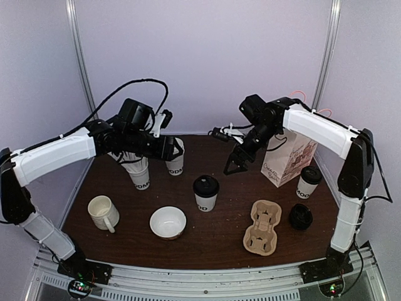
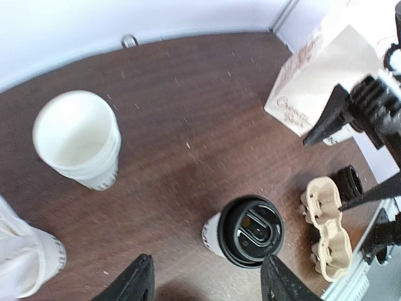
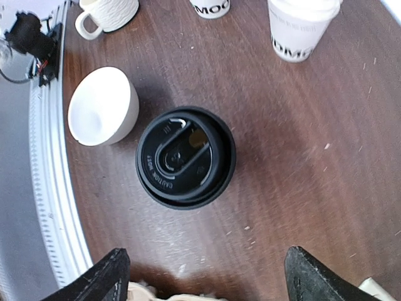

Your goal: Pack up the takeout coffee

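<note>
A dark, wood-grained surface (image 1: pixel 219 251) carries two white paper cups with glossy black plastic lids. The centre lidded cup (image 1: pixel 205 192) stands upright mid-surface. The right lidded cup (image 1: pixel 308 182) stands at the right edge, just beside a printed paper bag (image 1: pixel 289 158). Nearer lies a moulded pulp carrier (image 1: pixel 264 227) with round wells, with a loose black lid (image 1: pixel 301 216) beside it. A smooth white bowl (image 1: pixel 168 222) and a handled mug (image 1: pixel 103 212) sit near left.

Only the top view shows the right lidded cup whole. The wrist views show the centre cup's lid with its oval recess. The left fingers (image 2: pixel 135 282), black and tapered, stand apart, with that cup ahead of them, nearer the right-hand one and touching neither. The right fingers (image 3: pixel 103 276) are spread wide above it and clear of it. From above, the left fingers are hard to make out, seemingly by the lidless cups (image 1: pixel 139 172).
</note>
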Motion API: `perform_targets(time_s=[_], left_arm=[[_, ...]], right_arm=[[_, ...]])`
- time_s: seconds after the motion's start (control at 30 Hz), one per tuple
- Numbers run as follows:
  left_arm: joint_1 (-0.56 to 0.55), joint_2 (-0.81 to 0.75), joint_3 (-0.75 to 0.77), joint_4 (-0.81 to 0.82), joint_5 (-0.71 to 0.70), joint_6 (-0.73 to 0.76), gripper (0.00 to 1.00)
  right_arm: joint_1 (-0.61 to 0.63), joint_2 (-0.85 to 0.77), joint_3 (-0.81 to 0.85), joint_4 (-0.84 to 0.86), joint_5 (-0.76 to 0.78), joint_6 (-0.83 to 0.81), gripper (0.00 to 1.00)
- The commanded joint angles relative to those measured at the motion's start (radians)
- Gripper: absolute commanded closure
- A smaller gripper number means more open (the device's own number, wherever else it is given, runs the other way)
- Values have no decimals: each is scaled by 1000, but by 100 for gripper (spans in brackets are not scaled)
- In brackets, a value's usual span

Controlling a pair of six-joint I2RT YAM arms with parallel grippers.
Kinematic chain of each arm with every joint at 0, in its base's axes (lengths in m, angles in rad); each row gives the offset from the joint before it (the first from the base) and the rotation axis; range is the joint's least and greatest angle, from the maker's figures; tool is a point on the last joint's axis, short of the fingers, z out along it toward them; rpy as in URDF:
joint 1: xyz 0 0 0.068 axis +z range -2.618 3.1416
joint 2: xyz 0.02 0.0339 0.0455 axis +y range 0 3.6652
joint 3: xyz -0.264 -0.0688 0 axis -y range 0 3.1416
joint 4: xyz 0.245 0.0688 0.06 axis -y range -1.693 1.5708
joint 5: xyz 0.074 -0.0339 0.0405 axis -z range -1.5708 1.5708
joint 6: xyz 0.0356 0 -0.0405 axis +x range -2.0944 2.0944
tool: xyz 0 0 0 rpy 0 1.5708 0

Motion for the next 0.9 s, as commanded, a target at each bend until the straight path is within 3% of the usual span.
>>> perform_targets(time_s=[0.0, 0.23, 0.87], left_arm=[[-3, -85, -2, 1, -166, 65, 39], [-3, -167, -54, 11, -223, 72, 37], [-3, -197, -105, 4, -268, 85, 34]], right_arm=[[89, 31, 77, 39, 165, -93, 10], [169, 141, 196, -8, 265, -101, 1], [233, 266, 244, -48, 294, -86, 3]])
